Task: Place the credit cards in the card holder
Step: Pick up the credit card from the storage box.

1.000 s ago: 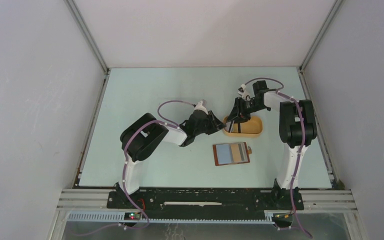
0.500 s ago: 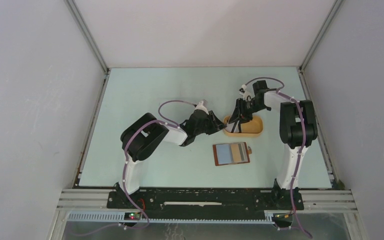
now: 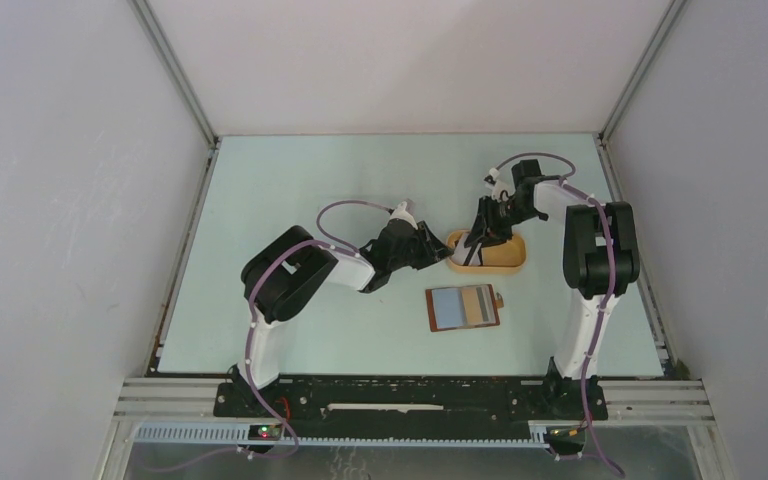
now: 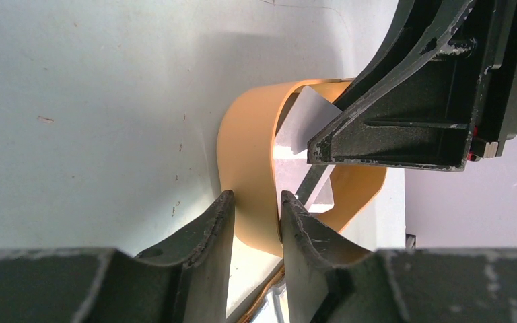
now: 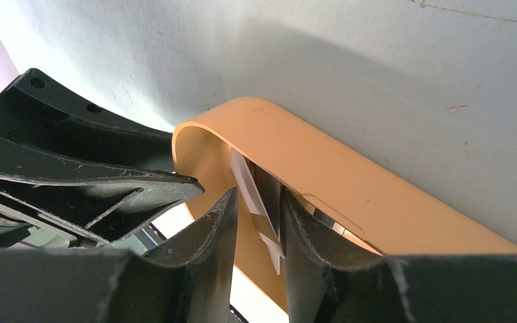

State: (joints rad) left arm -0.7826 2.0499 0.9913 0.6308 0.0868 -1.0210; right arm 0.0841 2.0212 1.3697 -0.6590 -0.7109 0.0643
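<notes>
The card holder (image 3: 480,306) lies open on the mat, a bluish card (image 3: 448,308) on its left half. An orange tray (image 3: 500,255) lies behind it. My left gripper (image 3: 438,249) is part open astride the tray's left end wall (image 4: 246,148), one finger outside and one inside (image 4: 256,202). My right gripper (image 3: 474,248) reaches down into the tray. Its jaws stand narrowly apart (image 5: 257,202) around a pale card (image 5: 246,180) that stands tilted and leans on the right finger. That card also shows in the left wrist view (image 4: 306,118). A dark-striped card (image 4: 313,185) lies on the tray floor.
The tray's long wall (image 5: 350,182) runs close past my right fingers. My two grippers are almost touching at the tray's left end. White walls and metal rails (image 3: 175,90) close the mat in on three sides.
My right wrist has shifted slightly to the right and its fingers have dipped further into the tray. The left arm, tray and card holder have not moved.
</notes>
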